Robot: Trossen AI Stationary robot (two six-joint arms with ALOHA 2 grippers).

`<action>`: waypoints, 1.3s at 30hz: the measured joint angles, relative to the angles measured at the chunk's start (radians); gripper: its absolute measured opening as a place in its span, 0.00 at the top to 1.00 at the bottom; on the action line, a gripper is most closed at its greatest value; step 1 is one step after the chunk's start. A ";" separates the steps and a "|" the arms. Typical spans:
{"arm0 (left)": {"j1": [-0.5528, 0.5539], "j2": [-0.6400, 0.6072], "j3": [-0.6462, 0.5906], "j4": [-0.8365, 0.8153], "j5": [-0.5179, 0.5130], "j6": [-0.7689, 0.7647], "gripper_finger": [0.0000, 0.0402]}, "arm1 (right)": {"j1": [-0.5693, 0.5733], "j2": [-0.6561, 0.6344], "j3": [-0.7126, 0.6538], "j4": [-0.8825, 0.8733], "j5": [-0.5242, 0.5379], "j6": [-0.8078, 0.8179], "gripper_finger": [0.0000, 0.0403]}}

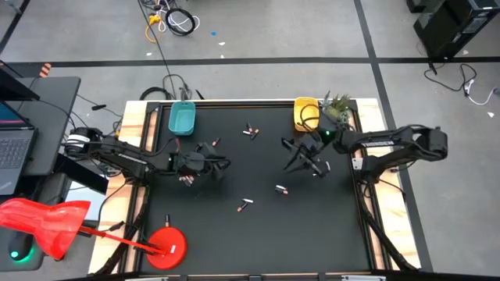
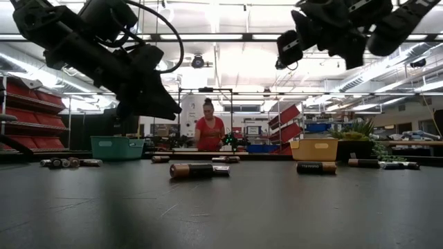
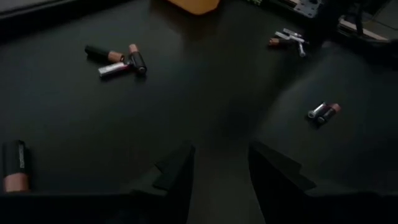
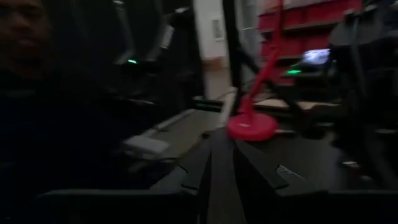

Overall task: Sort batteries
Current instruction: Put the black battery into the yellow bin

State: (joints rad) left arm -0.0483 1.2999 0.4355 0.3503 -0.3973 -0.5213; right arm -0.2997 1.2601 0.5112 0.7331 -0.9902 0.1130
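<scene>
Batteries lie scattered on the black mat: a group (image 1: 250,131) at the far middle, a pair (image 1: 281,189) and another pair (image 1: 245,204) nearer the front, and a few (image 1: 186,179) under the left arm. A teal tray (image 1: 182,119) and a yellow tray (image 1: 305,113) stand at the far edge. My left gripper (image 3: 221,155) hovers left of centre, open, with bare mat between its fingers; three batteries (image 3: 118,59) lie ahead of it. My right gripper (image 4: 221,168) hangs above the mat near the yellow tray, pointing level, its fingers a narrow gap apart with nothing between them.
A red round-based stand (image 1: 166,243) sits at the near left corner. A plant (image 1: 336,109) stands beside the yellow tray. A person (image 2: 209,131) stands in the room beyond the far edge. The middle and near right of the mat hold only a few batteries.
</scene>
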 joint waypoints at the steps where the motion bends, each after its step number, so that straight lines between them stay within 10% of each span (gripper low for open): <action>1: 0.000 0.000 0.000 -0.009 0.000 -0.003 0.61 | 0.032 -0.007 -0.018 0.001 0.071 -0.034 0.81; 13: 0.011 0.000 0.000 -0.024 -0.001 0.017 0.61 | 0.237 0.168 -0.063 0.461 0.879 -0.426 0.91; 16: 0.010 0.000 0.000 -0.010 0.000 0.018 0.61 | 0.173 0.217 -0.030 0.614 0.852 -0.461 0.93; 22: 0.009 0.000 0.000 -0.004 0.014 0.019 0.61 | 0.071 0.324 0.049 0.663 0.425 -0.215 0.97; 30: 0.008 0.000 0.000 -0.008 0.026 0.030 0.61 | 0.208 0.497 0.032 0.822 0.505 -0.212 0.97; 35: 0.008 0.000 0.000 -0.016 0.044 0.027 0.61 | 0.195 0.419 0.014 0.824 0.705 -0.306 0.98; 39: 0.008 0.000 0.000 -0.012 0.044 0.026 0.61 | 0.106 0.306 0.054 0.785 0.647 -0.289 0.98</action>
State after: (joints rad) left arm -0.0406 1.2999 0.4358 0.3383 -0.3531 -0.4951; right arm -0.1940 1.5663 0.5649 1.5176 -0.3436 -0.1759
